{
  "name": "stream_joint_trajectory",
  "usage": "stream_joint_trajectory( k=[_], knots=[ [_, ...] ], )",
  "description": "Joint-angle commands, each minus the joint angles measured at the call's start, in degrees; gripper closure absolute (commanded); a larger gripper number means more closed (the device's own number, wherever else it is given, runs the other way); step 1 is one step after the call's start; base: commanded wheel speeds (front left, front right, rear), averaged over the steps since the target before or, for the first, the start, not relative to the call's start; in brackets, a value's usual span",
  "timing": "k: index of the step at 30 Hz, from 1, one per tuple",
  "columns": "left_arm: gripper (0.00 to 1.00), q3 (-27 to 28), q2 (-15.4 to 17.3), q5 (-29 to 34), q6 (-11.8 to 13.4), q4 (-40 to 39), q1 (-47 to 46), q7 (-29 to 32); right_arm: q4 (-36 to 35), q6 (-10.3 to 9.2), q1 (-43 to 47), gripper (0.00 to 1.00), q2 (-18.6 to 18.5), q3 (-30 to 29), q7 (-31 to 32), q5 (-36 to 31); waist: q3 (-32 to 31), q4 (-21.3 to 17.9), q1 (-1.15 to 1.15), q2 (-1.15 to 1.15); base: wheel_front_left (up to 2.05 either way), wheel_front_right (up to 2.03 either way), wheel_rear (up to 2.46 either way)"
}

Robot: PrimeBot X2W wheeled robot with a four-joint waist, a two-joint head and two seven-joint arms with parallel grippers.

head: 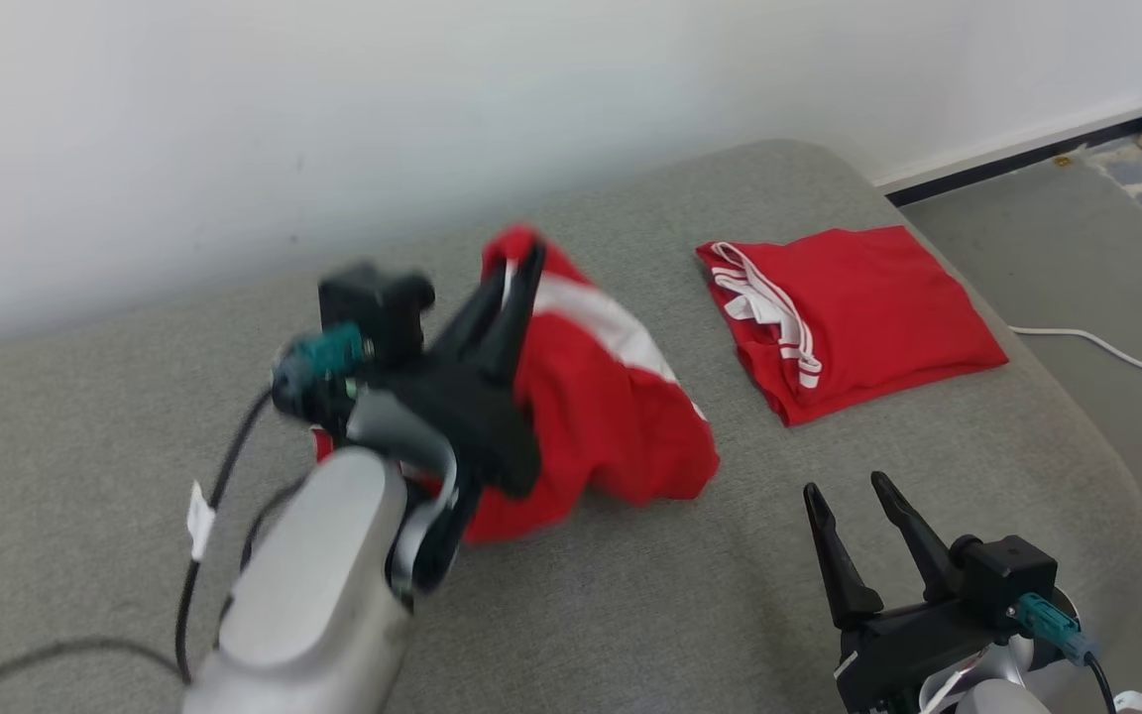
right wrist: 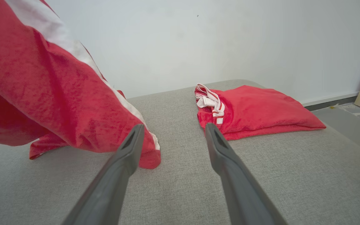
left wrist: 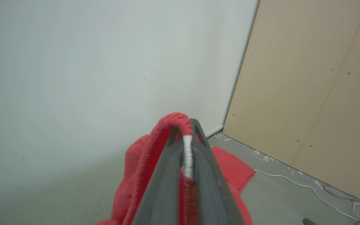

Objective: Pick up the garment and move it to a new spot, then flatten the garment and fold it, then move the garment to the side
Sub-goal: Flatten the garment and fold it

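One wide grey cushion (head: 630,635) carried everything, set against a white wall.

Garment (head: 611,416): red, white stripe. It sat mid-cushion, top edge lifted clear and lower folds trailing on the cover.

Folded red cloth (head: 858,317): lay flat, well to the right of the garment and not touching it.

My left gripper (head: 519,266): closed on the garment's rolled top edge. In the left wrist view a bunched red-and-white hem sat pinched between the two fingers.

My right gripper (head: 845,484): fingers spread wide, holding nothing. It was low over the cushion at the front right. In the right wrist view the garment's lowest corner was just beside the tip of one finger.

Handling, my judgement:
- Light and limp, with no stiffness at all; it hung in a bunch from the single pinch.
- The nap looked plush, so I expected it to grip well and not slip.
- Not fragile, so a firm squeeze should do no harm.
- Held at one point it would never lie flat.
- Best second hold looked like that low corner or the white-striped edge, so that pulling against the left hold could draw the cloth taut.
- Dragging across the cover might snag folds underneath, so lifting clear seemed wiser.
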Motion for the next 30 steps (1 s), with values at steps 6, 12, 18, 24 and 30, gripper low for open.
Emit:
stream_joint_trajectory(
  k=[6, 12, 18, 24, 30],
  knots=[
    [1.0, -0.3, 3.7, -2.4, 1.3, 1.6, 12.3, 3.9, -0.7, -0.15, 1.0, 0.0, 0.1, -1.2, -0.2, -0.2, 1.4, 3.7, 0.0, 0.0, 0.0, 0.0, 0.0],
    [1.0, -0.7, 9.7, -0.6, 3.0, -1.8, 20.6, 4.7, -1.1, -0.15, 1.4, 0.0, 0.0, -2.0, -0.2, -0.8, 1.9, 7.7, 0.0, 0.0, 0.0, 0.0, 0.0],
    [1.0, -0.3, 12.8, 1.3, 5.7, -2.5, 23.7, 3.4, -1.2, -0.14, 0.7, 0.0, 0.3, -1.8, -0.1, -0.8, 2.0, 9.5, 0.0, 0.0, 0.0, 0.0, 0.0],
    [1.0, 1.5, 14.3, 0.9, 8.2, -1.8, 25.7, 2.2, -1.0, -0.15, 0.5, 0.0, 0.1, -1.7, 0.0, -0.8, 1.9, 10.5, 0.0, 0.0, 0.0, 0.0, 0.0],
    [0.0, 2.7, 14.4, -0.1, 9.4, -2.2, 28.2, 0.0, -0.7, -0.15, 1.2, 0.0, -0.5, -2.1, 0.1, -0.6, 0.5, 10.9, 0.0, 0.0, 0.0, 0.0, 0.0]
  ],
)
